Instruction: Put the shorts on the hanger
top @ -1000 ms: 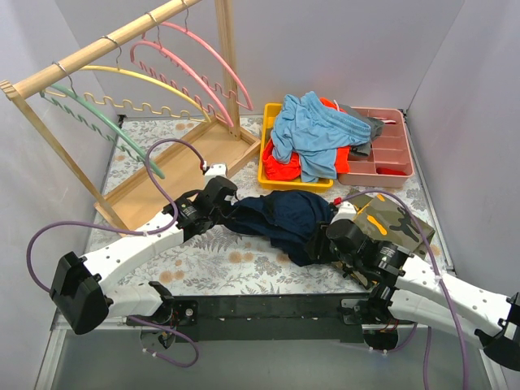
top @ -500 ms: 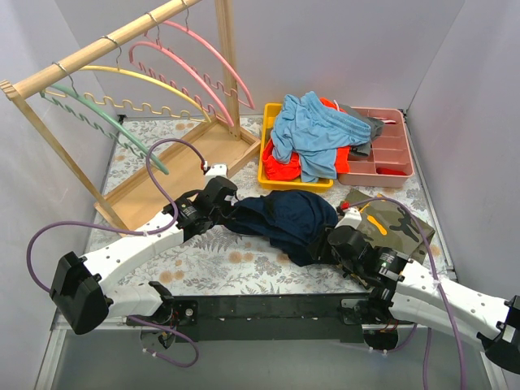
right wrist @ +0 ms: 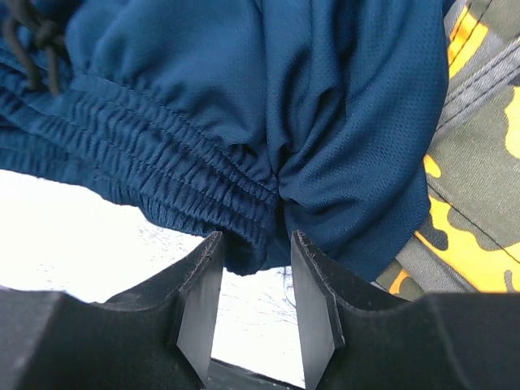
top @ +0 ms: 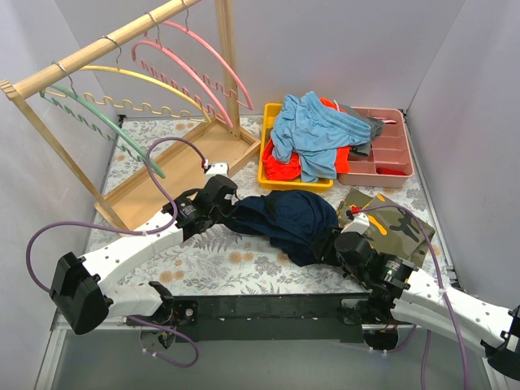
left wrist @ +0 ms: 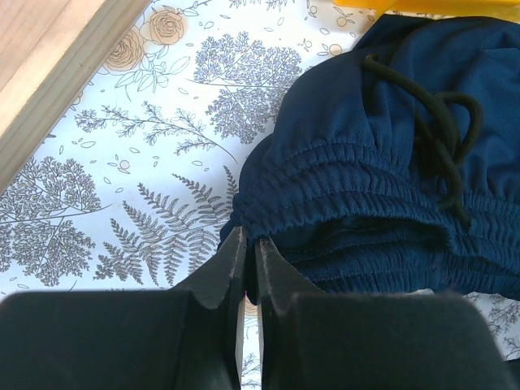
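My left gripper [left wrist: 247, 248] pinches the shorts [top: 291, 213] at the waistband; my right gripper [right wrist: 254, 248] gapes astride it. The yellow bin [top: 296, 185] holds light blue shorts [top: 313, 134] over orange cloth [top: 280, 168].

Left arm [top: 122, 256] and right arm [top: 459, 305]: white plastic links, black joint housings, looping purple cables [top: 81, 224]. Gripper fingers [right wrist: 199, 301] matte black, wedge-shaped.

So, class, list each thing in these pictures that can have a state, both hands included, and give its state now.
shorts: crumpled on the table, not on the hanger.
hanger: hanging on the rail, bare.
left hand: shut, pinching the waistband.
right hand: open, waistband edge between its fingers.
light blue shorts: heaped in the yellow bin.
camo garment: lying flat on the table.
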Controlling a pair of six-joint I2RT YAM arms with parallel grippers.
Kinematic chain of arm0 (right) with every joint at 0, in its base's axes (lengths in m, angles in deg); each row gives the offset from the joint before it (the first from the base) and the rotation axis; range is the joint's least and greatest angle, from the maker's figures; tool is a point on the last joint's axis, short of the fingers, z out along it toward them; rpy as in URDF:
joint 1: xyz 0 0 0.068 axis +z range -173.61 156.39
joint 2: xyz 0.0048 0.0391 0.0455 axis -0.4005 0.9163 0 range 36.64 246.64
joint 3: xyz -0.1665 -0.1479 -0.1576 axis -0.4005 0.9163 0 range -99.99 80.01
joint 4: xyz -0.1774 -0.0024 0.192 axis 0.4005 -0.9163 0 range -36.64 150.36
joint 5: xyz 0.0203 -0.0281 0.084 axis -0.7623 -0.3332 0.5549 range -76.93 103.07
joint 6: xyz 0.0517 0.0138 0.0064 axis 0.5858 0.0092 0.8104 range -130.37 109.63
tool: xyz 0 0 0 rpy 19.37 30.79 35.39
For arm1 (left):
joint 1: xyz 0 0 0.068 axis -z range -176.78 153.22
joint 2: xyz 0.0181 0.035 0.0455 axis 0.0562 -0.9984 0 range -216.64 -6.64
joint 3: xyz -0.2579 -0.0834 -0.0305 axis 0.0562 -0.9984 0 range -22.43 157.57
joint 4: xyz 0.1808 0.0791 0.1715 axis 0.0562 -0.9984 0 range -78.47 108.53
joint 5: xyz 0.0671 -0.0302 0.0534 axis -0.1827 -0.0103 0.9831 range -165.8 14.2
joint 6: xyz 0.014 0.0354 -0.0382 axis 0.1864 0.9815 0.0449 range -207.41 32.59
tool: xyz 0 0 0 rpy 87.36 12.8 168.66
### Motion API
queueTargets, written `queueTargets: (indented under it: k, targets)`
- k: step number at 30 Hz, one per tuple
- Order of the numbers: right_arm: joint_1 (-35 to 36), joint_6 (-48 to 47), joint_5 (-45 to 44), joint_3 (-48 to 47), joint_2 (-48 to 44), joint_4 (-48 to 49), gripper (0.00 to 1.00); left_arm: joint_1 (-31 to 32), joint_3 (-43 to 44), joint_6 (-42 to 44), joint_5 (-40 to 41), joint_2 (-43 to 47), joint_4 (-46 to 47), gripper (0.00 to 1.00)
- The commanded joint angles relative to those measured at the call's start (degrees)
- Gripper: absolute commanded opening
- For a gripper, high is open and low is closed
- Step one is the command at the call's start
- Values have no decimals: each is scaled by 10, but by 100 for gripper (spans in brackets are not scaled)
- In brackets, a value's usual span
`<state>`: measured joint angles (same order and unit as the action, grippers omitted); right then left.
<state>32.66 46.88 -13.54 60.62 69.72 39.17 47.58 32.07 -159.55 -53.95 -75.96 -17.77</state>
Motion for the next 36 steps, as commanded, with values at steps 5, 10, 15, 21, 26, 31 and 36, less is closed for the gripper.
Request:
queueTargets:
  k: [5, 10, 15, 21, 26, 31, 36]
  targets:
    - [2, -13, -13, -11, 14, 28, 47, -2, 25, 8, -1, 19, -10, 0]
    - [2, -30, -13, -16, 23, 28, 46, -2, 24, 7, -3, 19, -11, 0]
    - [3, -75, 16, -54, 94, 40, 42, -1, 26, 7, -10, 19, -11, 0]
    - [35, -86, -12, -88, 189, 54, 42, -2, 34, 12, -17, 18, -15, 0]
    - [35, -109, -81, -137, 209, 30, 25, -2, 48, 26, -22, 26, -36, 0]
    - [35, -193, -150, -295, 217, -75, 1, -2, 136, 68, 1, 66, -86, 0]
    - [35, -303, -194, -512, 221, -103, 1, -2, 253, 104, 2, 88, -139, 0]
